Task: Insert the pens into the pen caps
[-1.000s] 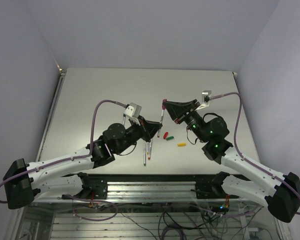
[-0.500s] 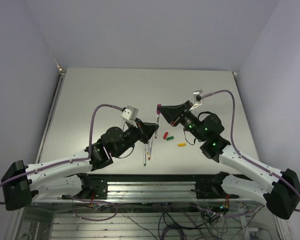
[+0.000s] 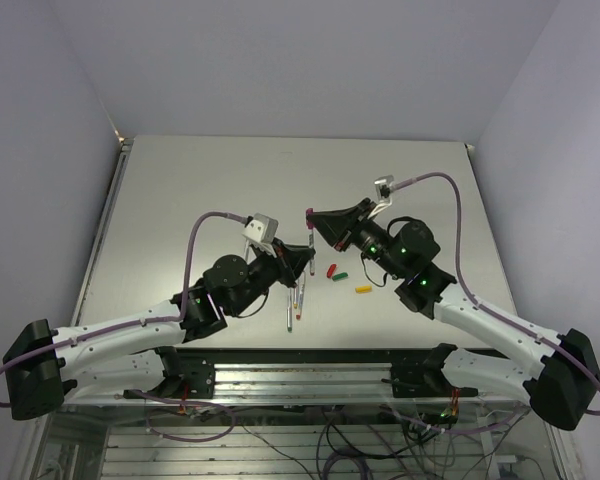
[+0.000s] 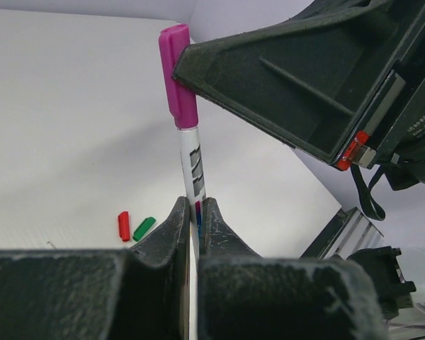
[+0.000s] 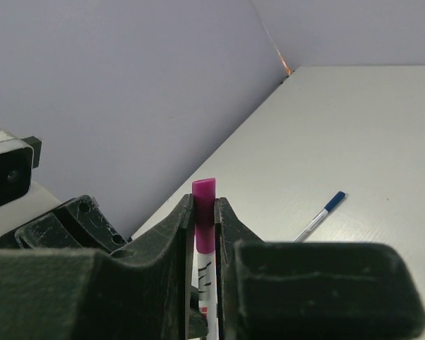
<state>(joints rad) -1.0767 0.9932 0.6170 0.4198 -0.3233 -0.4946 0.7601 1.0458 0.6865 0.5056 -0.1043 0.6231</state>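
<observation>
Pen barrel, thin and pale grey-white with printed markings (image 4: 193,166), stands upright above the white counter (image 3: 200,180), its lower part pinched between the closed fingers of the left pincer (image 4: 195,216). A stubby magenta plastic cap (image 4: 178,74) sits on its upper end. The right pincer (image 5: 204,209) is clamped on that cap from the opposite side, so the two black pincers meet above the front half of the counter. In the right wrist view the magenta plastic cap pokes up just past the fingertips. Three loose caps lie on the counter to the right of the held pen: a small red plastic cap (image 3: 330,269), a green plastic cap (image 3: 340,278) just beside it, and a yellow plastic cap (image 3: 362,289) a little further right. Other thin pale pens (image 3: 298,302) lie close together on the counter below the left pincer. A blue-tipped pen (image 5: 321,214) lies flat on the counter in the right wrist view.
</observation>
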